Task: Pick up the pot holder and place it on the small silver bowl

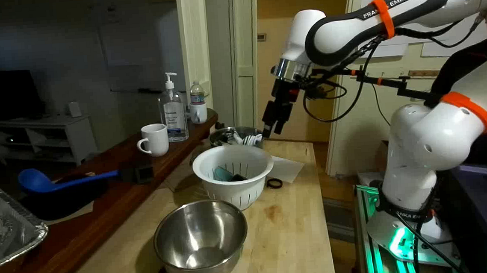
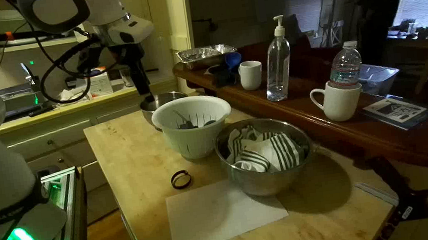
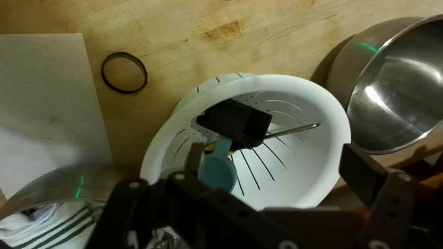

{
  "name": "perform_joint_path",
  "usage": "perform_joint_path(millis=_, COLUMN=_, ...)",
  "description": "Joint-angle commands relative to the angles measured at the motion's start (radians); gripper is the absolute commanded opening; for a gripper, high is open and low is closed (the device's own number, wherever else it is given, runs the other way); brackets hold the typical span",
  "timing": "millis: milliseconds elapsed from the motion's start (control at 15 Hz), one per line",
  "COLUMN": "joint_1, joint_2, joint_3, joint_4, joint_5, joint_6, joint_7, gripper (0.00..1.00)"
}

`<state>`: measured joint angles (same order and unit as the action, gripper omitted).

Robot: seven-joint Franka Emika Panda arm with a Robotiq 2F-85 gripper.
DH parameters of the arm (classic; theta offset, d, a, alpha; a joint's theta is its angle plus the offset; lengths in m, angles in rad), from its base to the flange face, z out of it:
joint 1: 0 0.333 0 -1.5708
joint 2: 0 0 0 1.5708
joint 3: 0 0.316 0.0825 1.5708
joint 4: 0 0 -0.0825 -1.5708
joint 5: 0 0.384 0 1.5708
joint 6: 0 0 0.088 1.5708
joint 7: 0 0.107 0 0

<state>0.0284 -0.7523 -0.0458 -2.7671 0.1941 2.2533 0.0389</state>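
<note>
The pot holder, a flat dark pad, appears to lie on the brown ledge under the blue ladle. In an exterior view the dark shapes beside the ladle are hard to tell apart. The wrist view does not show the pad. The small silver bowl stands empty on the wooden table; it also shows in an exterior view and at the right of the wrist view. My gripper is open and empty, high above the table. In the wrist view its fingers spread over the white colander.
The white colander holds a teal cup and dark tools. A larger steel bowl holds striped cloth. A black ring and white paper lie on the table. Mugs, a pump bottle and a foil tray stand along the ledge.
</note>
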Motion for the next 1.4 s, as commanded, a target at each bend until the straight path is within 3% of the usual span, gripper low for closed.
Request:
perform_joint_path(millis=0, joint_1=-0.004, joint_2=0.0, joint_3=0.004, joint_4=-0.01, joint_5=0.003, joint_6=-0.004, joint_7=-0.003, gripper=1.0)
perform_joint_path(millis=1333, joint_1=-0.005, joint_2=0.011, joint_3=0.004, joint_4=-0.027, joint_5=0.003, joint_6=-0.006, joint_7=-0.002, gripper=1.0)
